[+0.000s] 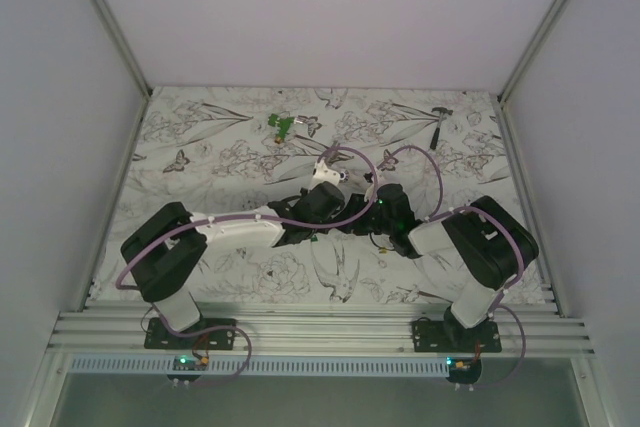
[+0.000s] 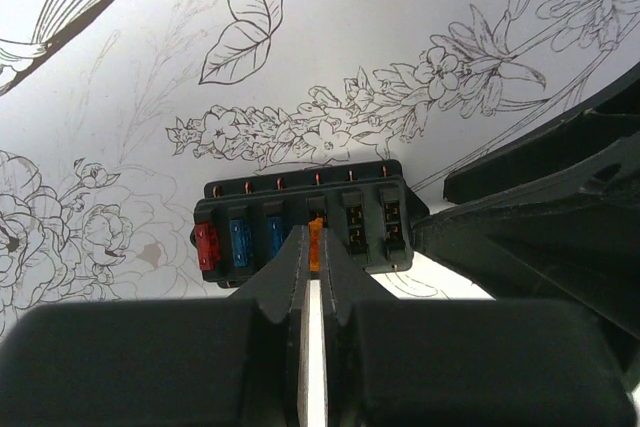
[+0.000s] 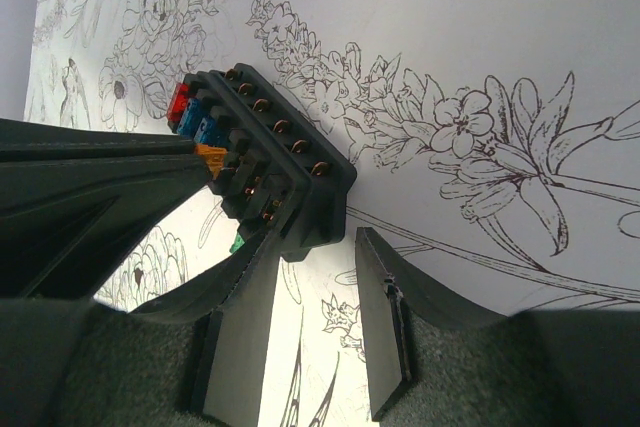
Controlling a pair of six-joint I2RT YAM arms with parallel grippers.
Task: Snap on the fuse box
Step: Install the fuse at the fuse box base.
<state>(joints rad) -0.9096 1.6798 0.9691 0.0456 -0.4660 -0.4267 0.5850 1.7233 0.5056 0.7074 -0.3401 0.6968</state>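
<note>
The fuse box (image 2: 300, 209) is a small black box lying on the flower-print cloth, with one red fuse (image 2: 206, 245) and two blue fuses (image 2: 238, 239) in its slots. My left gripper (image 2: 313, 247) is shut on an orange fuse (image 2: 316, 245) standing in a middle slot. The box also shows in the right wrist view (image 3: 290, 172). My right gripper (image 3: 305, 262) is open at the box's end, its left finger against the box, the other finger apart. In the top view both grippers (image 1: 345, 215) meet at the table's middle and hide the box.
A green clip-like piece (image 1: 282, 125) lies at the back centre with a small grey part (image 1: 312, 125) beside it. A grey metal tool (image 1: 438, 119) lies at the back right. White walls enclose the table on three sides.
</note>
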